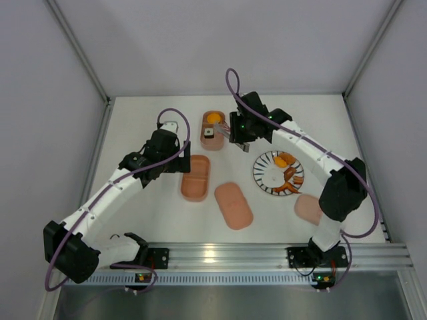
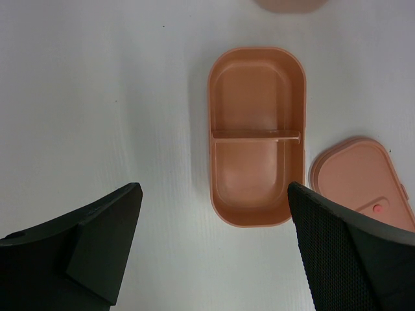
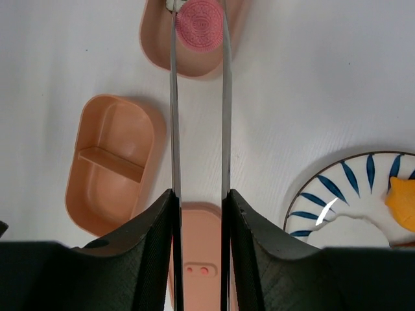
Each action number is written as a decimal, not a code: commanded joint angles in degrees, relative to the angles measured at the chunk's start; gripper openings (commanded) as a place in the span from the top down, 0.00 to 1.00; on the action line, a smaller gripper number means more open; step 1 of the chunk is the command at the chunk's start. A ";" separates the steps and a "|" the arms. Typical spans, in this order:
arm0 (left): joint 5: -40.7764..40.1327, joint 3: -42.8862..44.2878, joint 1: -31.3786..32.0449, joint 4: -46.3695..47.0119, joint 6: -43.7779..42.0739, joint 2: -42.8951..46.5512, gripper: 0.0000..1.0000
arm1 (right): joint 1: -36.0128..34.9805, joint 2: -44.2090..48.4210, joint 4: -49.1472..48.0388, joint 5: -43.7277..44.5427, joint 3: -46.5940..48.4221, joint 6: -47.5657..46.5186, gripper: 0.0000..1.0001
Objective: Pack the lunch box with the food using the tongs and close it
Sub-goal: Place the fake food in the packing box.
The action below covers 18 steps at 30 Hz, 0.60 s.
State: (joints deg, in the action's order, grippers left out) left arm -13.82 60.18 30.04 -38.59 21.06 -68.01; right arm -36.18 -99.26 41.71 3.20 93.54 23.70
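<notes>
My right gripper is shut on the slim metal tongs, whose two arms run forward in the right wrist view. A round pink food piece sits between their tips, over the far lunch box tray. From above, that tray holds an orange piece and a sushi roll, with the right gripper beside it. A second tray with a divider lies empty in front of my left gripper, which is open and holds nothing. A flat lid lies to its right.
A striped white plate right of centre carries orange and brown food pieces. One pink lid lies near the middle front, another by the right arm. Grey walls close in the table on three sides.
</notes>
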 commanded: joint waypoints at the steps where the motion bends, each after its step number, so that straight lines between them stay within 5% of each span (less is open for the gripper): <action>1: -0.41 0.20 -0.25 1.76 -0.14 0.07 0.01 | -0.99 -2.86 -4.18 -0.48 5.33 0.64 0.64; 18: -0.15 0.20 -0.33 1.76 -0.05 -0.11 0.01 | -0.99 -8.93 -5.59 4.27 7.89 0.73 0.62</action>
State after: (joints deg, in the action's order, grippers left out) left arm -13.91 60.18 30.04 -38.61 21.06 -68.03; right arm -36.29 -107.55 40.60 5.58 97.65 24.21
